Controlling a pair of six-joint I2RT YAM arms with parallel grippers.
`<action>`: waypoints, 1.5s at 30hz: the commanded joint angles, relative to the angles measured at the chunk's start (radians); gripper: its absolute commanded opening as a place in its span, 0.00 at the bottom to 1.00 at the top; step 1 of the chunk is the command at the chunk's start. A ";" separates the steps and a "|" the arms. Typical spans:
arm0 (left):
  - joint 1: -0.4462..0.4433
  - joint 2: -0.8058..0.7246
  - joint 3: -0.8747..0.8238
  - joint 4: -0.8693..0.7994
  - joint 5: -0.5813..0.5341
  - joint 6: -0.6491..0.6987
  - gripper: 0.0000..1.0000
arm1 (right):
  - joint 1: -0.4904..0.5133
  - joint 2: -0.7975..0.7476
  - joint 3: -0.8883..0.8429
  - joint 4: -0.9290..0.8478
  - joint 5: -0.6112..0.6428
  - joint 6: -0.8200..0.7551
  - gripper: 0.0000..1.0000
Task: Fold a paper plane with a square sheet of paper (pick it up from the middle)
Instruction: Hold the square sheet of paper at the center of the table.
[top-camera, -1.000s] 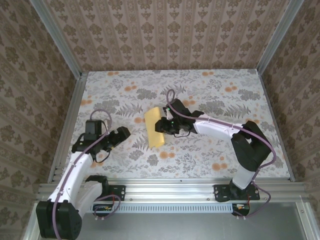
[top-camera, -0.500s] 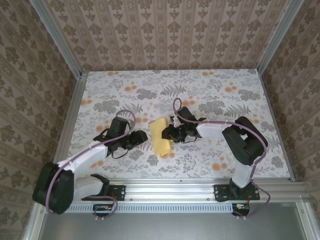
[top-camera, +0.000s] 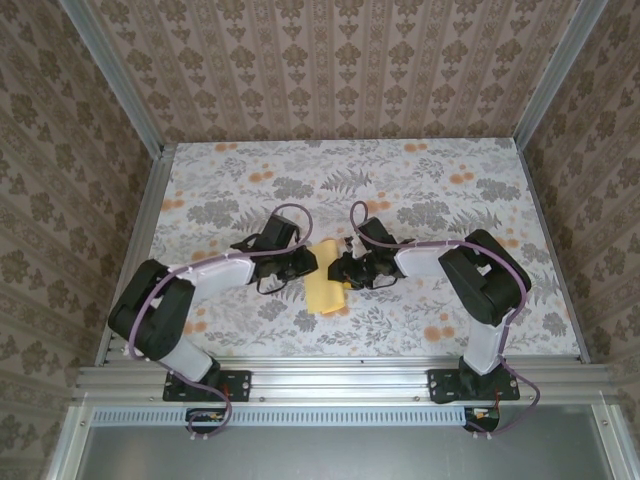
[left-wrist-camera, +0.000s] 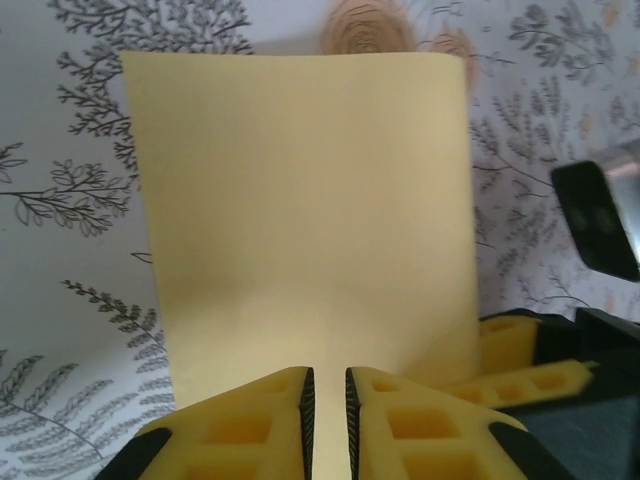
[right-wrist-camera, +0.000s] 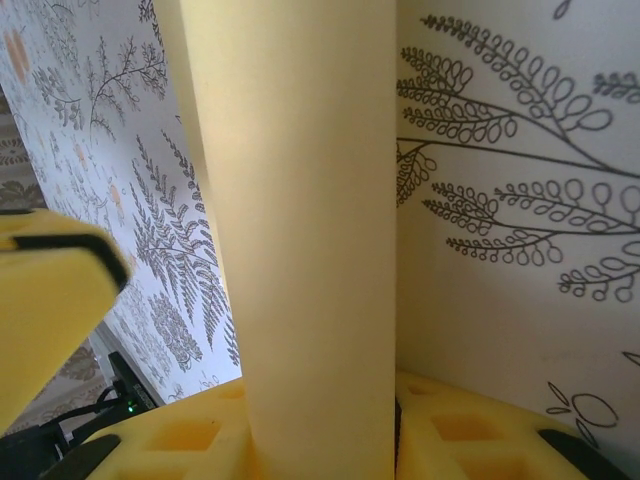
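Pale-yellow and thin, the square sheet of paper (top-camera: 325, 290) is sitting doubled into a narrow strip near the middle of the counter (top-camera: 430, 190). Floral-printed surface is lying free to the far side, left and right of it. The near aluminium rail (top-camera: 330, 376) is running closer, and papered walls (top-camera: 330, 70) are closing three sides. The left tool (left-wrist-camera: 325, 375) is closing over one side of the sheet, its yellow foam pads drawn to a thin slit. The right tool (right-wrist-camera: 320, 425) is gripping the opposite side, its pads pressing the matte strip. Both arms are covering parts of the strip's sides from above. The orange flowers (left-wrist-camera: 365, 25) beyond it are looking blurred.
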 joint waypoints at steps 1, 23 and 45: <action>-0.008 0.049 0.039 -0.038 -0.026 0.022 0.13 | -0.006 -0.003 -0.024 -0.022 -0.010 0.002 0.35; -0.059 0.141 0.099 -0.099 -0.056 -0.004 0.03 | 0.038 -0.201 0.156 -0.542 0.402 -0.219 0.65; -0.062 0.053 0.066 -0.006 0.017 -0.064 0.06 | 0.097 -0.057 0.233 -0.642 0.497 -0.325 0.52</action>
